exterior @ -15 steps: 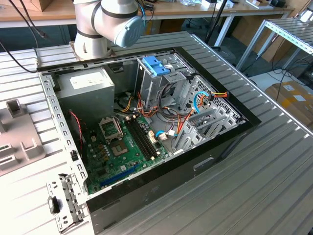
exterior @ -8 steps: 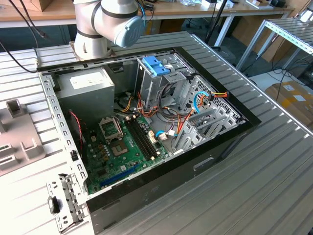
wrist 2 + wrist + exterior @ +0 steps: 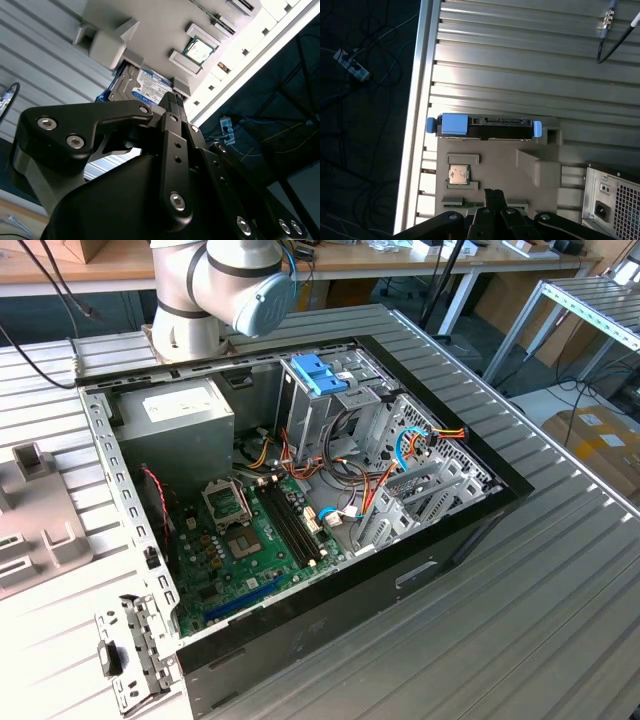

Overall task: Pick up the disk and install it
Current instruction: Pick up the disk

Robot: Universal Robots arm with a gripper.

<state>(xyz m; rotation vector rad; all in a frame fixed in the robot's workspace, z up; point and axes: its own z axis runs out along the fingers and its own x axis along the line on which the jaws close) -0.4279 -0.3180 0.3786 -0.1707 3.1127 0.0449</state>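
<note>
The disk (image 3: 482, 128) stands on edge in a slot at the rim of a grey fixture plate (image 3: 500, 165), its dark body between light-blue rail ends. In the second wrist view the disk (image 3: 145, 84) shows its white and blue label, partly hidden behind my gripper (image 3: 172, 98). My gripper (image 3: 493, 194) hangs above the fixture plate, apart from the disk, with its two fingers pressed together and nothing between them.
A processor chip (image 3: 459, 174) lies in a pocket of the fixture plate. The open computer case (image 3: 330, 570) lies on the ribbed metal table (image 3: 560, 580); its tall drive cage carries a blue bracket (image 3: 318, 372). The power supply (image 3: 178, 420) sits near the arm base (image 3: 215, 290). The table edge (image 3: 417, 115) drops to a dark floor.
</note>
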